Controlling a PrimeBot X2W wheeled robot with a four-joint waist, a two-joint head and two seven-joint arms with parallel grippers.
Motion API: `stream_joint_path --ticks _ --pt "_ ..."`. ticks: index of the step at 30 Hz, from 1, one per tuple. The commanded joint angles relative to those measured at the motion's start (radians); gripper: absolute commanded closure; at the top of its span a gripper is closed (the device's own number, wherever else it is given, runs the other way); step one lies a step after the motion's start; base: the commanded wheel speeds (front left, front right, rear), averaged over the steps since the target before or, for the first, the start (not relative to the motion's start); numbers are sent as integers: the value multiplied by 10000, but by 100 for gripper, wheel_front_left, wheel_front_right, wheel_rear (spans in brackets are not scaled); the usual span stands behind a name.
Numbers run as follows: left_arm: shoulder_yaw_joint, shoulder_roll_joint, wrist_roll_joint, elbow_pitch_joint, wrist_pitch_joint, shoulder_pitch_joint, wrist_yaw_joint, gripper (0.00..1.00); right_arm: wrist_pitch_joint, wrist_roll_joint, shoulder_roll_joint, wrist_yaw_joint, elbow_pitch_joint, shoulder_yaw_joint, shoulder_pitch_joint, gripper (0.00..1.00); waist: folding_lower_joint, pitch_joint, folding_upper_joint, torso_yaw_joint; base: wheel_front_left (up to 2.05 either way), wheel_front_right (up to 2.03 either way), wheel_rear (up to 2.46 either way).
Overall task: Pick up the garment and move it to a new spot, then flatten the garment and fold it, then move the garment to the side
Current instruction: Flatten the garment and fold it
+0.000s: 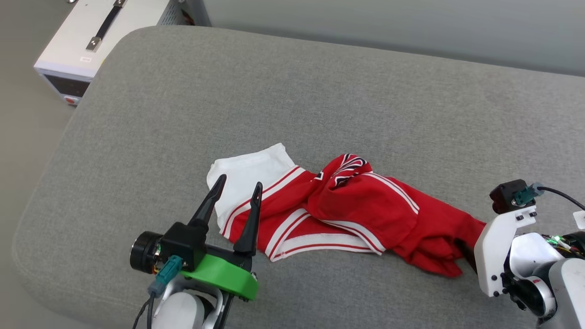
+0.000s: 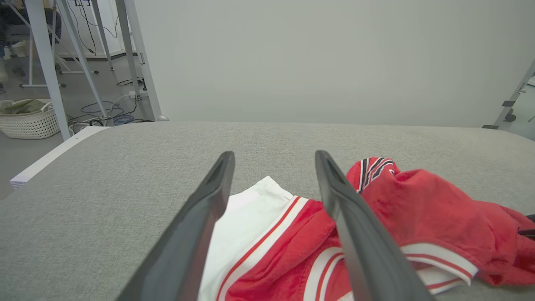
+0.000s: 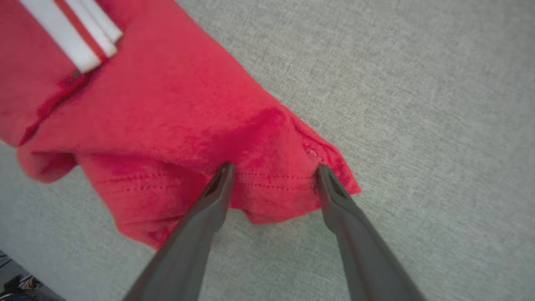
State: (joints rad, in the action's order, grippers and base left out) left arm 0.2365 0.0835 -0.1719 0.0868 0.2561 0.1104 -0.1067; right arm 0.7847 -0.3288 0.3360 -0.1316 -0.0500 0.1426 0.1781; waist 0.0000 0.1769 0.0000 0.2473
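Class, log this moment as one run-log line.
garment: crumpled on cushion | left gripper: fingers open above sleeve | right gripper: fingers open at hem

A desk [image 1: 320, 87] padded in grey woven fabric spans the head view. At upper left, a white equipment box [image 1: 64, 55] with a black strap handle sits on the grey floor [image 1: 23, 119]. In the left wrist view, a plain pale wall [image 2: 317, 58] rises behind; at far left are white metal legs [image 2: 44, 62], loose cables [image 2: 104, 115] and a white basket [image 2: 29, 123].
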Motion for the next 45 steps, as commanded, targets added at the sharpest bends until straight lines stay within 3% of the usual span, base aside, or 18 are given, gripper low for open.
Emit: stream_joint_path --ticks 1,8,9,10,11,19,26,34,39,45 --pt "-11 -88 94 25 56 227 -60 0 -21 124 44 9 -208 -4 142 0 0 386 0 393 0 0 0" --pt "-101 -198 155 14 56 358 -138 0 -257 303 206 9 -1121 412 89 0 0 645 0 638 0 0 0" --pt "-112 -206 162 15 56 368 -146 0 -283 297 246 9 -1201 444 96 26 0 650 0 644 0 0 0" --pt "-126 -216 174 18 56 378 -154 0 -361 326 344 9 -1252 498 144 84 0 651 0 649 0 0 0" --pt "-138 -222 186 25 56 385 -159 0 -468 351 418 9 -1268 510 206 100 0 643 0 645 0 0 0" --pt "-193 -256 331 237 57 208 -196 0 -1525 688 1355 9 -867 826 816 100 0 -75 0 404 0 0 0" --pt "-187 -264 373 302 57 128 -218 0 -2127 1098 2328 9 131 458 1256 100 0 -667 0 349 0 0 0" --pt "-258 -282 288 162 57 105 -229 0 -2342 1230 3267 9 1040 326 2291 100 0 -463 0 582 0 0 0" --pt "-157 -305 204 90 57 363 -232 0 -2540 1322 3829 9 521 950 3872 100 0 153 0 814 0 0 0" --pt "74 -325 43 43 57 857 -235 0 -3073 1399 4264 9 -1222 2268 6597 100 0 1157 0 1261 0 0 0"
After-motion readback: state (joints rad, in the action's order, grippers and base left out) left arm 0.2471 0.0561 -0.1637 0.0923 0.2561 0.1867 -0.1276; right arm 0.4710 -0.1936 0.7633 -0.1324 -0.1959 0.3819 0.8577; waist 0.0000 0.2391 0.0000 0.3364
